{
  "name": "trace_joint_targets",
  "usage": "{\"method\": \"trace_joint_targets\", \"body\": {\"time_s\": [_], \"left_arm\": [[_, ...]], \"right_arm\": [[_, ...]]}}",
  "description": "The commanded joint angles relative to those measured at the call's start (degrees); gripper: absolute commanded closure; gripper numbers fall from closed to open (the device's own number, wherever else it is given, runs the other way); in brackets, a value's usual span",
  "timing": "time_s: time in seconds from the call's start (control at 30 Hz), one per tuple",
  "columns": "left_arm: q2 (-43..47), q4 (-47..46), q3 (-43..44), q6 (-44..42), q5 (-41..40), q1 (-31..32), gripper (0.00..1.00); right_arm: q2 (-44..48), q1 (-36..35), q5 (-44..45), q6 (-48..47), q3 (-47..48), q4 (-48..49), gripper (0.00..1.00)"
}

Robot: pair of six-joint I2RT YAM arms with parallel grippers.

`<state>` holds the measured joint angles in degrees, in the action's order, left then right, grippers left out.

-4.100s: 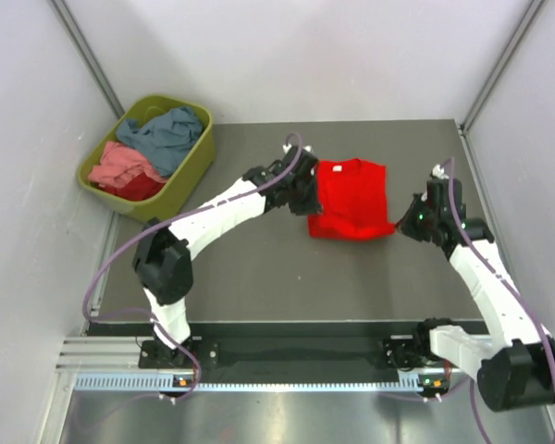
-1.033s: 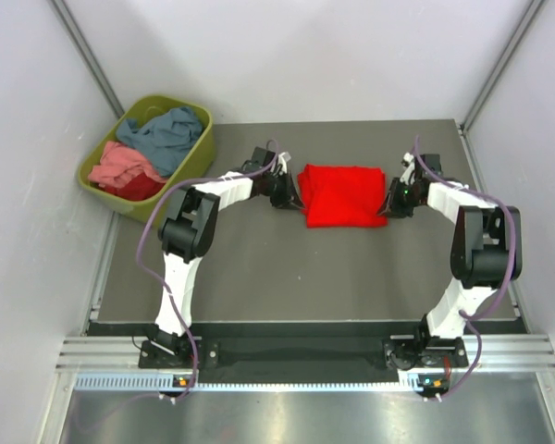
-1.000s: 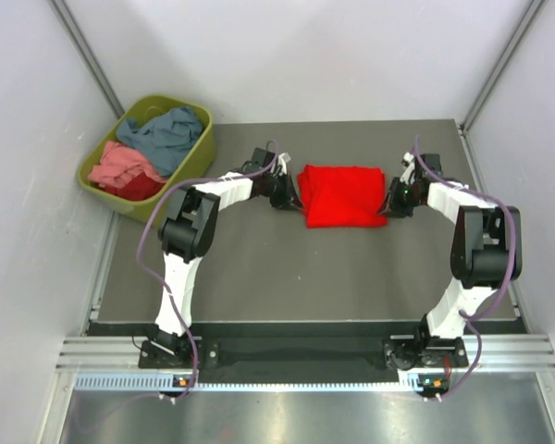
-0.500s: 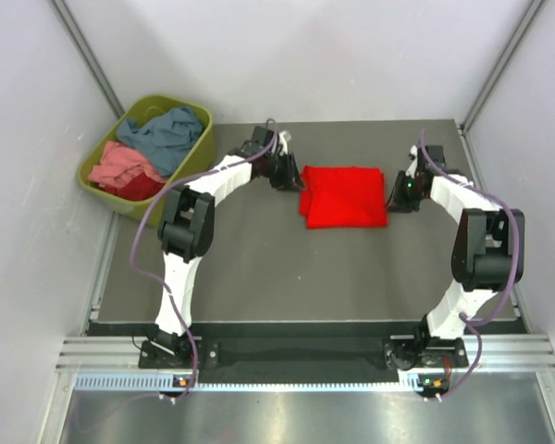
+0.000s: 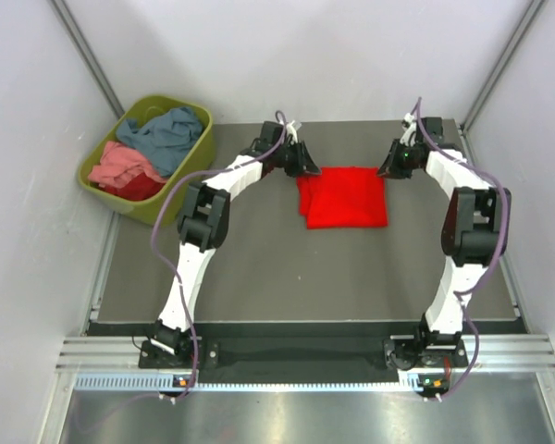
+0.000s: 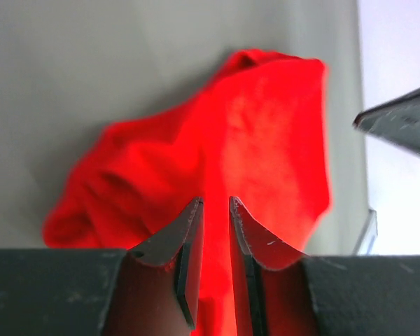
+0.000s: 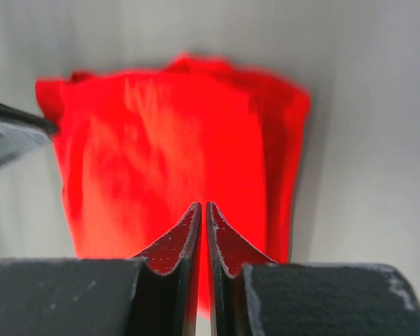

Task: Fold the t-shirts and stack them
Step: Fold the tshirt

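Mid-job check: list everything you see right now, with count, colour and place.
Red shirt: 1, bright red, folded, far middle of table.
Tub: 1, olive green, far left corner.
Blue-grey shirt: 1, in tub, far side.
Pink shirt: 1, salmon, in tub, left side.
Dark red shirt: 1, in tub, near side.
Table: 1, dark grey.
Left hand: black, slightly open, by red shirt's far left corner.
Right hand: black, shut, by its far right corner.

Olive-green tub (image 5: 193,168) at far left, dark grey tabletop (image 5: 287,268), white walls (image 5: 305,55)
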<state>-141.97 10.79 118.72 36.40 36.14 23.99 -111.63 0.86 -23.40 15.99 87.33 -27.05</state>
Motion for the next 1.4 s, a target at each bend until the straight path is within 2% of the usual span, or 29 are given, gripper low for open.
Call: {"method": "trace_joint_targets", "body": {"time_s": [0.0, 0.2, 0.33, 0.53, 0.67, 0.7, 0.73, 0.87, 1.0, 1.1, 1.23, 1.37], "left_arm": [[-3.5, -4.8, 6.4, 0.4, -1.5, -1.0, 0.74], [-8.6, -6.0, 8.0, 1.3, -8.4, -3.9, 0.76], [-11.0, -8.6, 8.5, 3.4, -6.3, -4.5, 0.76], [-8.4, -10.1, 8.5, 7.3, 0.0, -4.5, 0.75], [-1.4, -3.8, 5.7, 3.2, -0.8, -4.6, 0.74], [0.5, -2.1, 2.5, 2.0, -1.9, -4.6, 0.74], [4.5, 0.2, 0.4, -0.3, -5.0, -4.6, 0.74], [12.5, 0.6, -12.1, -2.6, -8.0, -4.6, 0.74], [16.5, -5.7, -26.1, 0.0, -6.4, -4.5, 0.75], [17.4, -10.2, -32.7, 2.8, -4.2, -4.2, 0.76], [16.2, -17.0, -36.5, 5.7, -0.7, -3.8, 0.77], [15.9, -23.2, -39.5, 8.5, 1.8, -3.3, 0.77]], "right_arm": [[-6.1, -0.4, -3.8, -2.0, 8.3, 2.6, 0.93], [-17.6, 0.4, -2.5, -1.4, 18.4, 2.9, 0.93], [-22.1, 1.5, -1.7, -2.0, 21.6, 2.2, 0.93], [-19.7, 1.7, -2.0, -0.8, 22.9, 1.1, 0.87], [-12.9, 0.9, 0.1, 0.4, 19.2, 0.2, 0.77], [-11.2, 0.5, 2.4, 0.6, 18.0, 0.2, 0.75], [-7.8, -0.4, 3.8, 1.7, 15.4, 0.2, 0.70], [-0.9, -7.6, 12.0, 4.0, 8.8, 0.7, 0.65], [2.6, -16.3, 22.9, 6.2, 3.6, 1.9, 0.65], [2.7, -22.4, 28.9, 8.6, 1.9, 3.1, 0.65], [-0.1, -29.4, 33.1, 10.4, 3.0, 2.7, 0.62], [-4.2, -33.4, 38.1, 10.5, 7.7, -1.7, 0.61]]}}
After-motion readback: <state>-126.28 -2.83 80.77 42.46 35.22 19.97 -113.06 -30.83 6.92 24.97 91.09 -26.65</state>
